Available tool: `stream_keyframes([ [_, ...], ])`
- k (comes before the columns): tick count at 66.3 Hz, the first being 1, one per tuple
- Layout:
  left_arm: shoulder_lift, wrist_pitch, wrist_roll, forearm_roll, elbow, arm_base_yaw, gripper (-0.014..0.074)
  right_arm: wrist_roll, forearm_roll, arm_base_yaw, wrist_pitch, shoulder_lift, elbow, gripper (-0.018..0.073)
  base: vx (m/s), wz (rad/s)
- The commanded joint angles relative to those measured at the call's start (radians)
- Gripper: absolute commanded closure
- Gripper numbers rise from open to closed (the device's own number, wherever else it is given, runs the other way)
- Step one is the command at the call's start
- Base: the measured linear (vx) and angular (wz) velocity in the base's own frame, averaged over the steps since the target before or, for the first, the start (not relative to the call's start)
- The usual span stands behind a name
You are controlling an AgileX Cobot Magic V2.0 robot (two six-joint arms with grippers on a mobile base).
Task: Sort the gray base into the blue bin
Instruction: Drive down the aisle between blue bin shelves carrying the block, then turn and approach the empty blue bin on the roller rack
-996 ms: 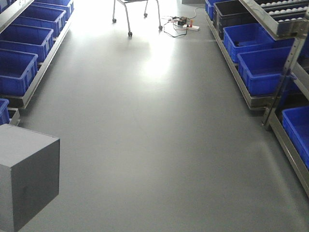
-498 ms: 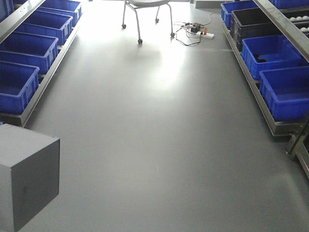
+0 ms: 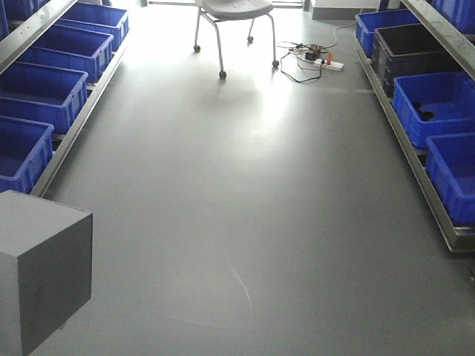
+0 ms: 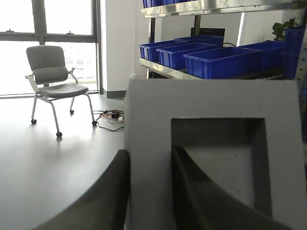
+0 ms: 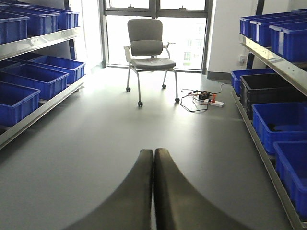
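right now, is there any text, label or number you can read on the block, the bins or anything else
No readable text in any view.
Gray base: plain faces, no marking.
Blue bins: no labels visible on their walls.
Power strip on the floor: too small to tell whether it carries print.

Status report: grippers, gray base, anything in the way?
Left gripper shut on gray base, jaws pinching frame wall. Right gripper shut, empty. Chair, cables far down aisle.

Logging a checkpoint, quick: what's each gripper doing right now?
Left gripper: closed on the gray base, pinching its frame wall.
Right gripper: closed, holding nothing.
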Motion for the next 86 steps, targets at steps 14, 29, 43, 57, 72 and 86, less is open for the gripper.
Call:
stream_keyframes([
  [14, 0.009, -0.111, -0.006, -0.010, -0.029, -0.005, 0.0602, -0.005, -0.011, -0.005, -0.078, -0.011, 0.014, 0.0568, 0.38, 0.29],
  [29, 0.009, -0.111, -0.006, -0.010, -0.029, -0.005, 0.0602, -0.005, -0.011, -0.005, -0.078, -0.011, 0.014, 0.0568, 0.32, 0.66],
  [43, 0.009, -0.111, -0.006, -0.010, -0.029, -0.005, 0.0602, -0.005, -0.011, -0.005, -0.078, -0.011, 0.014, 0.0568, 0.26, 0.81],
  [57, 0.009, -0.111, -0.006, -0.010, -0.029, -0.005, 0.0602, -0.005, -0.011, -0.005, -0.078, -0.011, 0.014, 0.0568, 0.23, 0.77],
  [72, 0.009, -0.111, -0.006, -0.010, -0.029, -0.005, 0.0602, -0.005, -0.011, -0.005, -0.078, -0.011, 0.014, 0.0568, 0.22, 0.72],
  [86, 0.009, -0.111, -0.006, -0.010, -0.029, -0.005, 0.0602, -0.005, -0.011, -0.005, -0.078, -0.011, 0.014, 0.0568, 0.19, 0.74],
])
